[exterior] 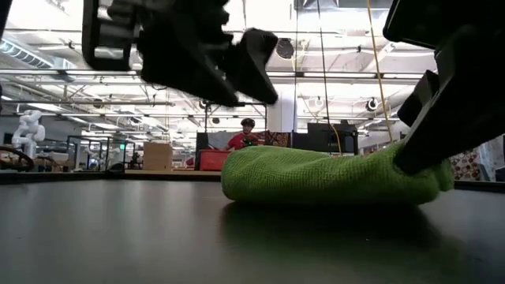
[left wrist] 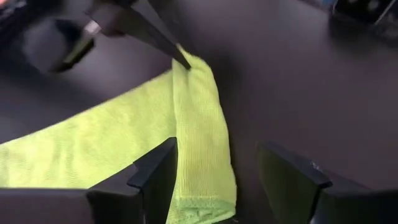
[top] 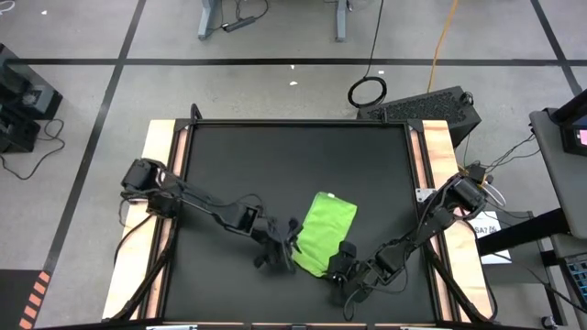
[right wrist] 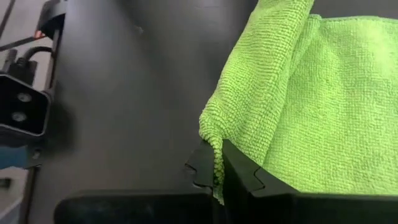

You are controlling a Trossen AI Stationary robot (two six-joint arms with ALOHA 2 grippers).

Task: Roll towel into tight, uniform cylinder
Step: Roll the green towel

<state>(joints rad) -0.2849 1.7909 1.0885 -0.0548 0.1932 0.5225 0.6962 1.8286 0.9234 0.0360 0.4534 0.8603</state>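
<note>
1. Black mat [top: 275, 174] covers the wooden table [top: 158, 147].
2. Lime-green towel [top: 323, 231] lies on the mat's near-middle part, its near edge folded into a thick roll.
3. Left gripper [top: 292, 246] hovers at the roll's left end, fingers [left wrist: 155, 177] apart.
4. Right gripper [top: 341, 259] pinches the roll's right end, fingers together on the towel.

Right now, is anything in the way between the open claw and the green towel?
No. The left gripper is open right at the towel's rolled edge; the right gripper pinches the other end.
</note>
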